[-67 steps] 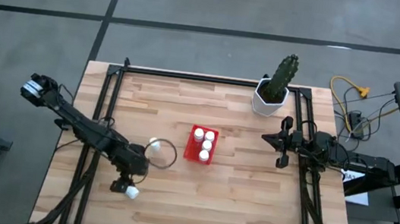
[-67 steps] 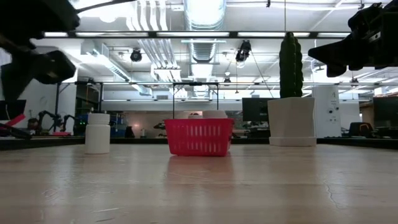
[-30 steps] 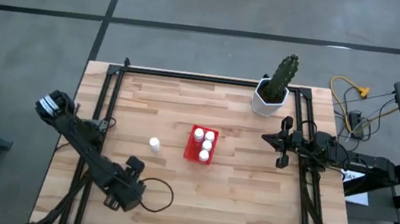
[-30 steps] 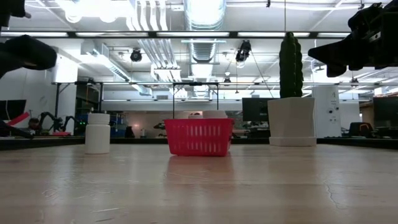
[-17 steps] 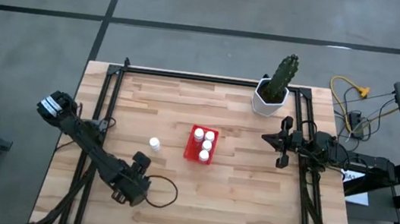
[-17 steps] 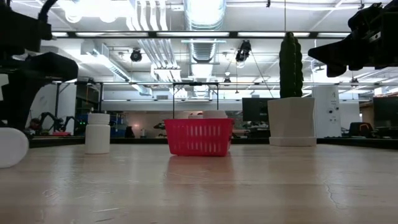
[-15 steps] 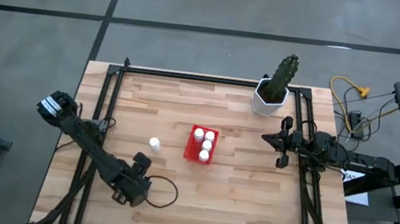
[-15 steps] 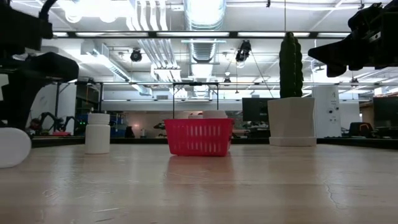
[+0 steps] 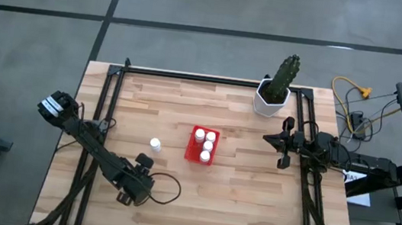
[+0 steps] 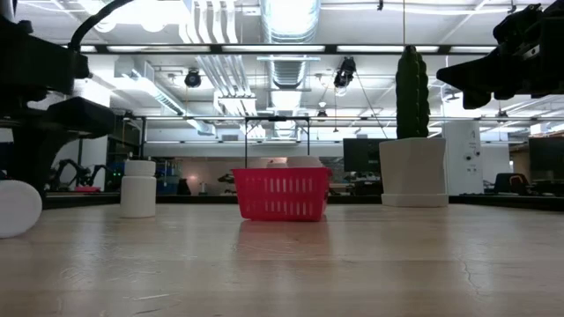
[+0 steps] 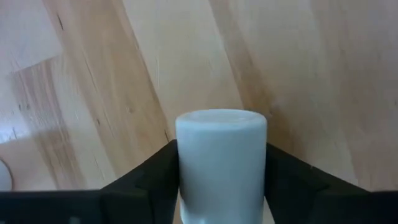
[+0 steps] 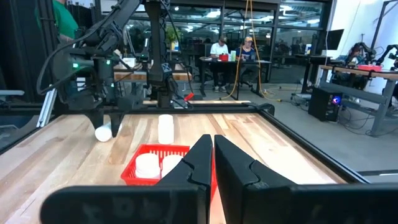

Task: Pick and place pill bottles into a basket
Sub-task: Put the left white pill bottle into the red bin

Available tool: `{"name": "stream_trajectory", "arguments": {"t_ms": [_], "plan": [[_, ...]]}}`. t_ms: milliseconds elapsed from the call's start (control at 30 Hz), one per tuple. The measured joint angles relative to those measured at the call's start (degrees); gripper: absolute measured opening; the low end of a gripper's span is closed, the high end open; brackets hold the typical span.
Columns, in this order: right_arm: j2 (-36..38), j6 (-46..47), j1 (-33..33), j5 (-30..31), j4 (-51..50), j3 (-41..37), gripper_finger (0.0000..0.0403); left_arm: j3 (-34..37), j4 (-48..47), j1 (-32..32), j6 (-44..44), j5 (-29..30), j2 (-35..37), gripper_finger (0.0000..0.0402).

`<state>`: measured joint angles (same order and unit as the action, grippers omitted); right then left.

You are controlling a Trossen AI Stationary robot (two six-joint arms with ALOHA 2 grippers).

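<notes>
One white pill bottle (image 10: 18,209) lies on its side at the near left of the table, and my left gripper (image 9: 127,190) is closing on it; it also shows between the fingers in the left wrist view (image 11: 221,168). A second pill bottle (image 9: 154,144) stands upright on its base, left of the red basket (image 9: 190,146). Four bottles (image 9: 205,156) stand in the basket. My right gripper (image 9: 267,140) hovers shut and empty right of the basket, well above the table. My left gripper has the lying bottle's round side wall (image 11: 186,180) between its two fingers, one on each side. The fingers come from above, pointing down, across the bottle. The bottle lies level at table height, one round end toward the near edge; I cannot tell whether it rests on the wood.
A white pot with a cactus (image 9: 270,98) stands at the far right, behind the basket. Black rails (image 9: 104,116) run along the table's left, right and far sides. A loose cable (image 9: 165,189) curls beside the left gripper. People sit beyond the table in the right wrist view.
My left gripper has come down at the near left and shifted a little toward the table's right. The lying bottle has come into the low view's left edge under it.
</notes>
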<state>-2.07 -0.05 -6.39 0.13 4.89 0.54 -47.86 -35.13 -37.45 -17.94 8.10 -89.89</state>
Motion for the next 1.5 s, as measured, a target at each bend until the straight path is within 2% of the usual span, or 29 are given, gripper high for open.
{"name": "stream_trajectory", "arguments": {"t_ms": [133,867,1167,1500], "plan": [[0.0,0.0,0.0,0.0,0.0,0.0,0.0008,-0.2,0.2,0.0,-1.2,-0.4,0.0,0.0147],[0.0,0.0,0.0,0.0,0.0,0.0,0.0008,-5.4,-1.7,1.0,-0.1,-1.4,-0.2,0.0146],[0.0,0.0,0.0,0.0,0.0,0.0,0.0008,-17.1,-16.0,4.4,2.7,0.3,-7.3,0.0146],[0.0,0.0,0.0,0.0,0.0,0.0,0.0008,-29.1,-16.4,11.0,8.4,2.2,-8.5,0.0148]]}}
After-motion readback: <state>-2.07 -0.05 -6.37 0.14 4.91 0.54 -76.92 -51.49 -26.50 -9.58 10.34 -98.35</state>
